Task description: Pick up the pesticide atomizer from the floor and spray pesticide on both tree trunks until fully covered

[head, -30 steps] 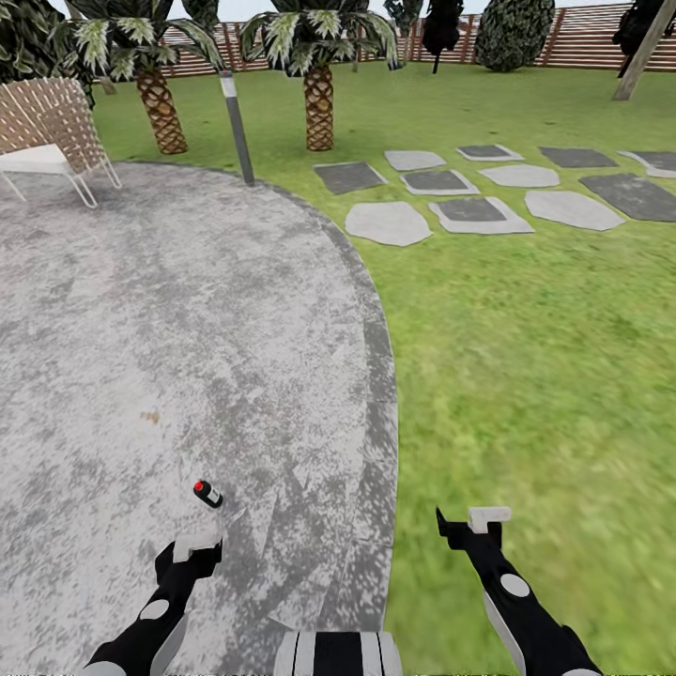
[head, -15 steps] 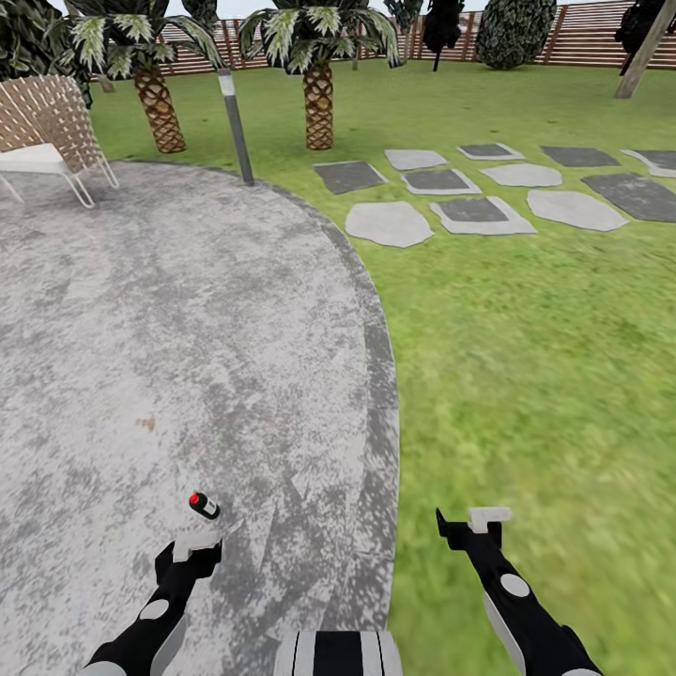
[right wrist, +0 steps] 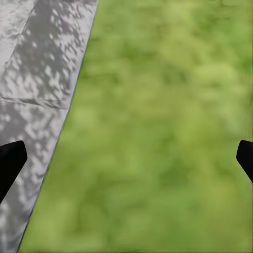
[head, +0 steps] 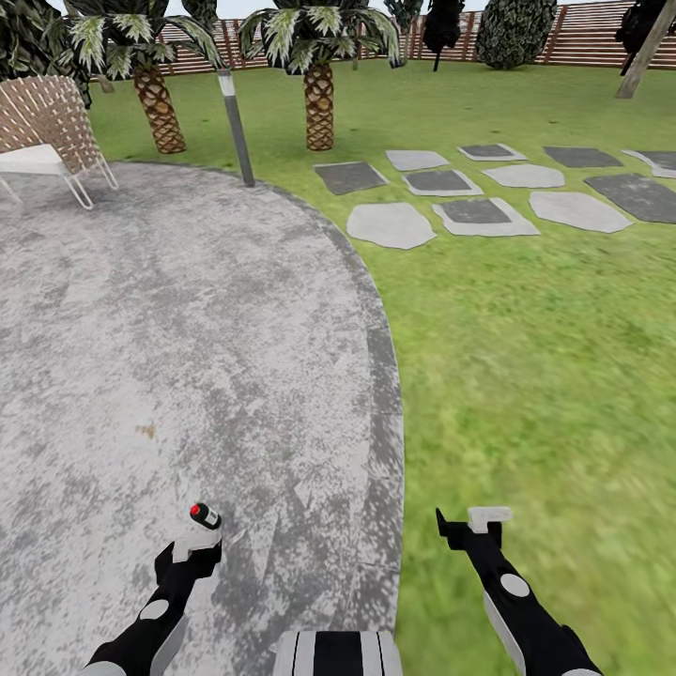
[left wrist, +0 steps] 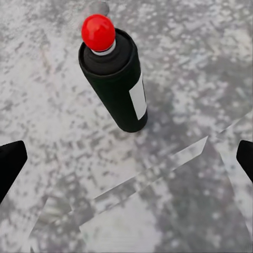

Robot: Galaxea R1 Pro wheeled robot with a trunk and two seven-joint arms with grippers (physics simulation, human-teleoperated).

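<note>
The pesticide atomizer [head: 204,515] stands upright on the floor [head: 188,319], a dark bottle with a red top and a white label, in the near part of the paving and well in from its curved right edge. The left gripper [head: 194,547] hangs just behind it, nearer the robot; in the left wrist view the atomizer [left wrist: 113,79] sits ahead of the gripper [left wrist: 126,158], whose two dark fingertips [left wrist: 10,163] are spread wide apart at either side with nothing between them but paving.

At the far left corner of the floor a woven chair [head: 47,131] stands on white legs. Beyond the far edge two palms [head: 155,80] grow on the lawn [head: 526,357], and a grey lamp post [head: 236,127] rises right at the paving's rim between them.

Further right, flat stepping stones [head: 469,192] lie in the grass, with a wooden fence [head: 582,38] behind. The right gripper [head: 474,521] hovers over the lawn just past the paving's curved edge; its fingertips [right wrist: 10,161] are likewise wide apart and hold nothing.
</note>
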